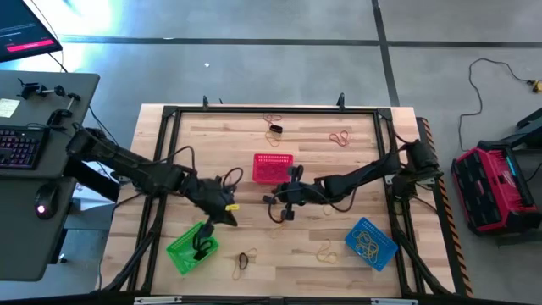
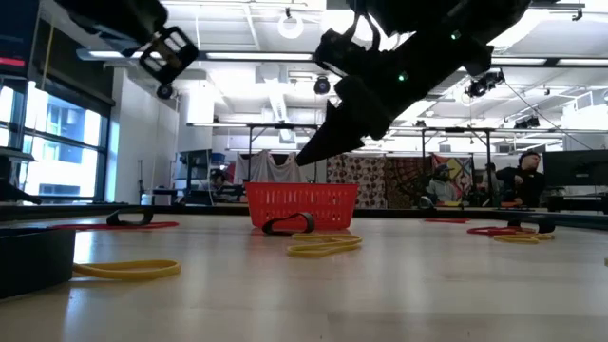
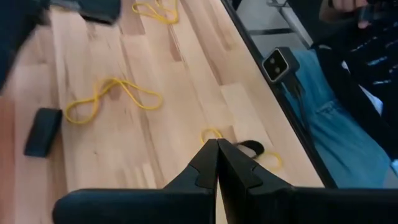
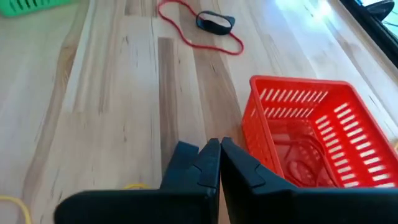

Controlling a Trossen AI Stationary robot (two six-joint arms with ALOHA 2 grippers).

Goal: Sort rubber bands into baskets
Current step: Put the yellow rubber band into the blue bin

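Observation:
Three mesh baskets stand on the wooden table: green (image 1: 193, 247) near left, red (image 1: 273, 168) in the middle, blue (image 1: 370, 241) near right. My left gripper (image 1: 227, 213) hovers shut just beyond the green basket's far right corner, with nothing seen between its fingers (image 3: 217, 152). My right gripper (image 1: 285, 205) is shut too, on the near side of the red basket (image 4: 317, 130), which holds reddish bands. Rubber bands lie flat and scattered: a yellow one (image 3: 112, 96), a yellow and a black one (image 3: 252, 149) ahead of the left fingertips, and a red one with a black one (image 4: 214, 22).
More bands lie near the far edge (image 1: 273, 125) and far right (image 1: 340, 137), and near the front edge (image 1: 246, 261). A black frame (image 1: 169, 114) borders the table. A desk with a keyboard (image 1: 19, 146) stands to the left. A person in jeans (image 3: 336, 112) is at the table's edge.

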